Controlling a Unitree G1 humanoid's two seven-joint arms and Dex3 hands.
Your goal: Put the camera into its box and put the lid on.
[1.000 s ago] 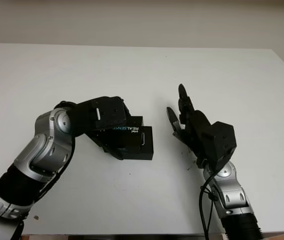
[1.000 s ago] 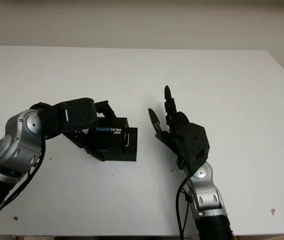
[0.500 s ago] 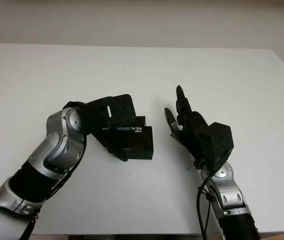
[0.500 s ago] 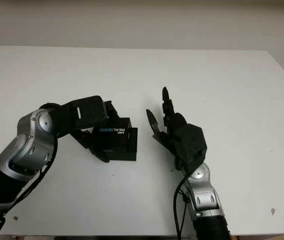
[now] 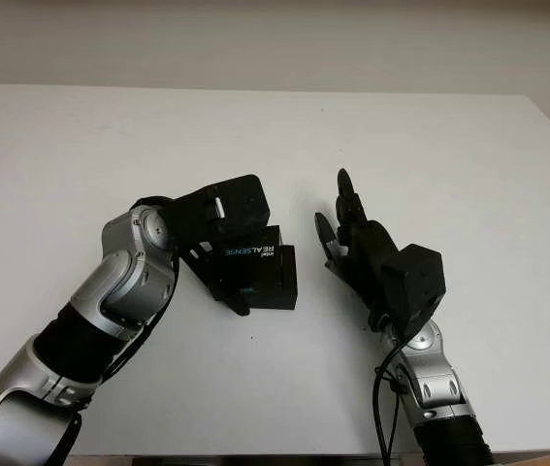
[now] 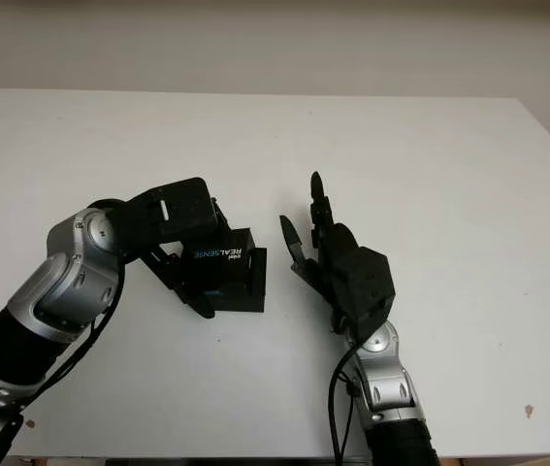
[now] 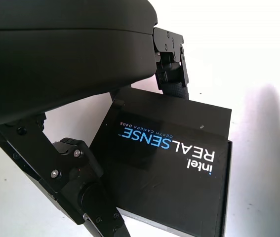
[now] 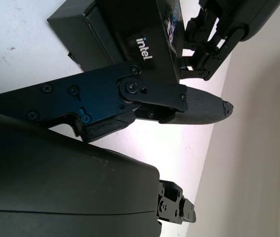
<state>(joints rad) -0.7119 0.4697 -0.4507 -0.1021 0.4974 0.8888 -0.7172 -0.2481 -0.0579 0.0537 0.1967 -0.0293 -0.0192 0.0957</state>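
A black camera box [image 5: 284, 282] stands mid-table. Its lid [image 5: 251, 255], printed "intel REALSENSE", sits on it slightly skewed, so the base's edge [image 7: 227, 197] shows along one side. My left hand [image 5: 239, 264] is over the box, with one finger [image 7: 172, 74] at the lid's far edge and another finger [image 7: 88, 197] curled against its near side, gripping the lid. Just to the right of the box and clear of it, my right hand [image 5: 337, 219] is open and upright. The box [image 8: 125, 34] lies beyond a right finger [image 8: 199, 106] in the right wrist view. Nothing shows of the camera itself.
The white table [image 5: 401, 146] spreads wide around the box, with its front edge close under both forearms. A pale wall runs behind the table's far edge.
My left forearm swung in and its hand turned over the box, twisting the lid slightly. My right hand drifted a little left toward the box.
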